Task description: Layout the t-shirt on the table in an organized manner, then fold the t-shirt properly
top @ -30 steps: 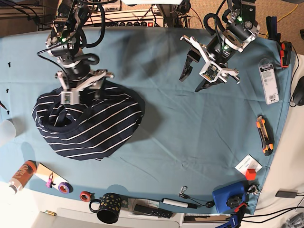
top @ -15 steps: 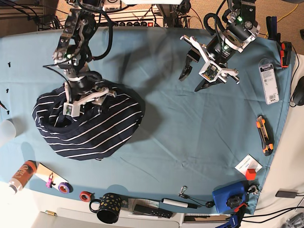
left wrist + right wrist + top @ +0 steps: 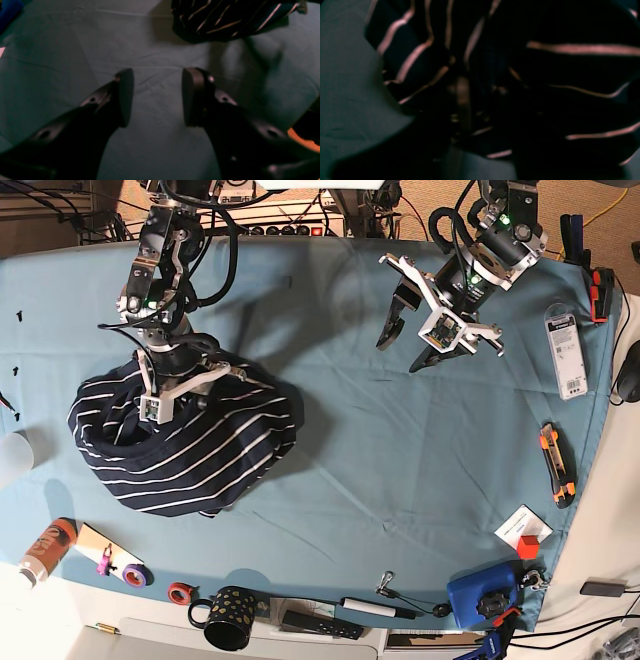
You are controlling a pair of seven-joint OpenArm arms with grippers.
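Pincer contact is made only on the right arm: the right pincer (image 3: 180, 385) is pressed down into the upper part of the t-shirt (image 3: 185, 442), and its wrist view is filled with dark striped folds. Whether cloth is actually pinched between its jaws cannot be told, since the jaws are buried in fabric and blurred. The left pincer (image 3: 440, 330) is held released above bare teal cloth at the far right of the table (image 3: 350, 480), its two pads (image 3: 125, 97) standing apart with nothing between them.

The t-shirt is bunched in a rounded heap on the left half of the table, well apart from the left pincer, and is not yet laid out. Neither sleeves nor hem can be distinguished in the heap.

Several layers are judged likely to be gathered at once if the bite is taken in the middle of the heap; the garment would then be lifted as a lump and not opened. A shallow bite could equally be lost as soon as the fabric is pulled.

Open room is offered across the middle and right of the table. The near edge is crowded by a mug (image 3: 228, 620), tape rolls (image 3: 180, 592) and a remote (image 3: 320, 623), and a utility knife (image 3: 557, 465) lies near the right edge, so spreading is better directed toward the centre.
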